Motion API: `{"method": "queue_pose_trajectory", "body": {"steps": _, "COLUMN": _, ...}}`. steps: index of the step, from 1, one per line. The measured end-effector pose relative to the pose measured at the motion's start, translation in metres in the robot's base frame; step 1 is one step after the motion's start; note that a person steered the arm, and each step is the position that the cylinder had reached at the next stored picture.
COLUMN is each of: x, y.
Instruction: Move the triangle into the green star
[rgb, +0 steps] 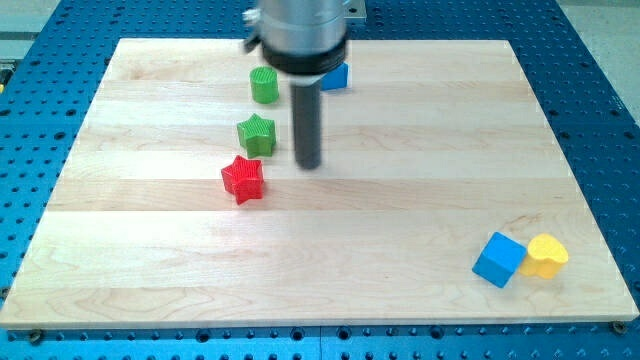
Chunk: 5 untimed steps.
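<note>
1. The green star (257, 133) lies on the wooden board (400, 290), in its upper half and left of its middle; it serves as the landmark below.
2. The blue block (336, 77), up and to the view's right of the green star, is mostly hidden behind the arm's grey housing (298, 35), so its shape cannot be told for certain.
3. The tip (309, 164) stands just to the view's right of the green star, a little lower, with a narrow gap between them. It is a bare rod and holds nothing.
4. A green cylinder-like block (264, 86) sits just above the green star.
5. A red star (242, 179) lies just below it, slightly to the view's left, nearly touching.
6. Well away, toward the view's lower right, a blue cube (498, 259) and a yellow block (545, 255) sit side by side, touching.
</note>
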<state>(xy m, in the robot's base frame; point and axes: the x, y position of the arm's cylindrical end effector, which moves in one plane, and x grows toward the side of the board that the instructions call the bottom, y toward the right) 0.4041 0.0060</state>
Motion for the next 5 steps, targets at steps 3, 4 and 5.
{"method": "queue_pose_trajectory", "body": {"steps": 3, "x": -0.135, "y": 0.044}}
{"method": "queue_pose_trajectory", "body": {"steps": 4, "x": -0.133, "y": -0.001}}
{"method": "queue_pose_trajectory", "body": {"steps": 5, "x": -0.13, "y": -0.024}}
